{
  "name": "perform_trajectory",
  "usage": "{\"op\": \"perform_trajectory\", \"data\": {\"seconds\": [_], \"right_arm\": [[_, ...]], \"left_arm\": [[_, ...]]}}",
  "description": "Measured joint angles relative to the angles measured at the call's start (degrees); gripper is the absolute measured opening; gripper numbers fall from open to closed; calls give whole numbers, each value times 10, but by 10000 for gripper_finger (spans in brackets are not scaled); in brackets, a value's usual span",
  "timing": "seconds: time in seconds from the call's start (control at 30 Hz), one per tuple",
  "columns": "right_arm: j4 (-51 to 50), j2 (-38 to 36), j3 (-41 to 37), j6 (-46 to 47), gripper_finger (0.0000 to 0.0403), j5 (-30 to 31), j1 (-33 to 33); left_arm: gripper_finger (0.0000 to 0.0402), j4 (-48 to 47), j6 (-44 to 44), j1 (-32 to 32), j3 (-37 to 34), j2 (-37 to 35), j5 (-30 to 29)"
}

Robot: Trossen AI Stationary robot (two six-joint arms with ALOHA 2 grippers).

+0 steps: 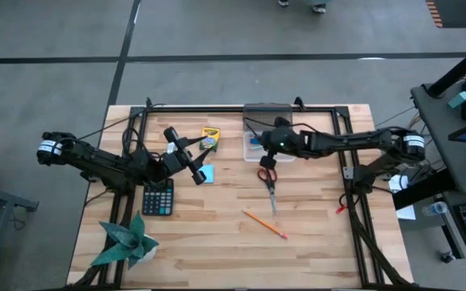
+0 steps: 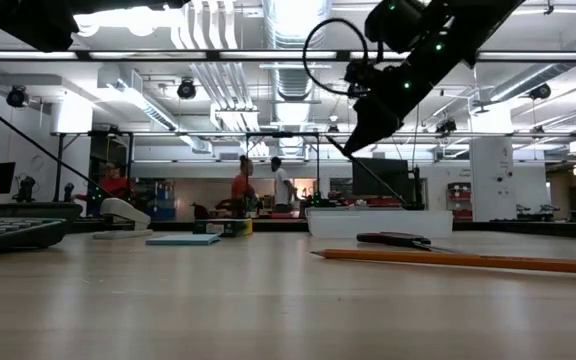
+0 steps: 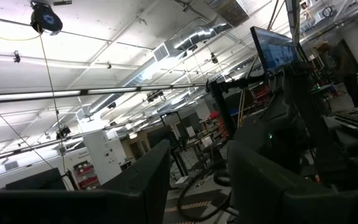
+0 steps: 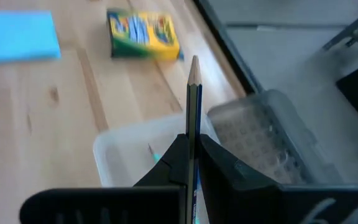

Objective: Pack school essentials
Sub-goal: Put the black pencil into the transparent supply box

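Observation:
My right gripper is shut on a thin dark pencil above the clear plastic box, whose lid lies open behind it. My left gripper is open and empty, tipped upward, beside the light-blue note pad. The yellow-green crayon box lies flat left of the clear box. The red-handled scissors and an orange pencil lie flat on the table. The eraser is not seen. My right gripper pinches the pencil's shaft between its two fingers. The pencil lies along the fingers, with its sharpened tip sticking out past the fingertips. It is lifted clear, over the clear box.
A black calculator lies near my left arm, and a green folded-paper plant stands at the near left corner. A black frame runs along the table's sides and far edge. People show in the room beyond the table.

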Motion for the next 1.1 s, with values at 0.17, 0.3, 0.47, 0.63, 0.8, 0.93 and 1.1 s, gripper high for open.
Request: {"op": "perform_trajectory", "data": {"seconds": [0.17,0.3,0.47,0.63,0.8,0.93,1.1], "right_arm": [[-79,36,45,-11,13,0,-9],[-133,67,77,-48,13,0,-15],[-193,104,113,-105,13,1,-32],[-226,136,146,-145,13,-1,-43],[-240,170,169,-164,13,-5,-44],[-257,189,182,-165,13,-5,-44],[-261,201,184,-161,13,-3,-44]], "left_arm": [[141,0,0,0,0,0,0],[141,0,0,0,0,0,0],[141,0,0,0,0,0,0],[141,0,1,0,0,0,0],[141,0,1,0,0,0,0],[141,0,1,0,0,0,0],[141,0,1,0,0,0,0]]}}
